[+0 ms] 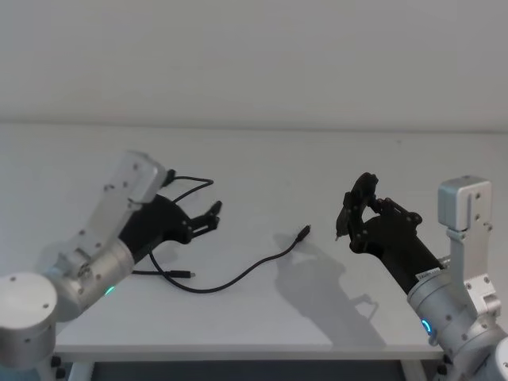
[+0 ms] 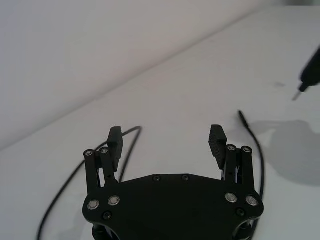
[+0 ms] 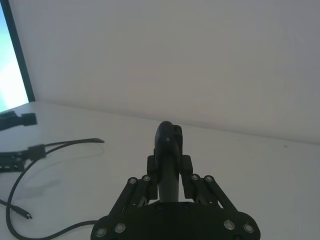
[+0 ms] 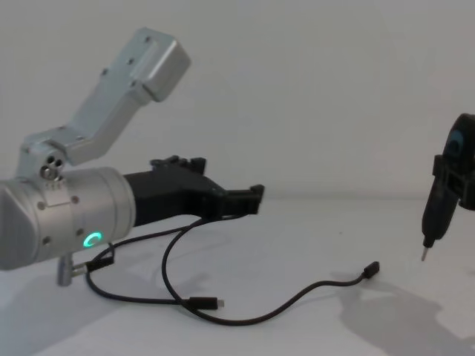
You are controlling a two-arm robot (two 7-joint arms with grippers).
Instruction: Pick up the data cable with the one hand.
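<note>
The data cable (image 1: 230, 279) lies in a loose loop on the white table, a thin black cord with one plug (image 1: 302, 232) toward the middle and another (image 1: 184, 274) near the front. It also shows in the chest view (image 4: 297, 297). My left gripper (image 1: 213, 216), on the silver arm with the green ring (image 4: 92, 239), hovers open just above the looped part. In the left wrist view its pads (image 2: 216, 139) are wide apart, the cord (image 2: 125, 145) bending between them. My right gripper (image 1: 361, 216) is held up at the right, shut on a black pointed tool (image 4: 438, 211) with a silver tip.
The white table (image 1: 262, 167) stretches between the two arms and back to the wall. Its front edge (image 1: 238, 349) runs close below the cable. A dark screen edge (image 3: 17, 55) shows in the right wrist view.
</note>
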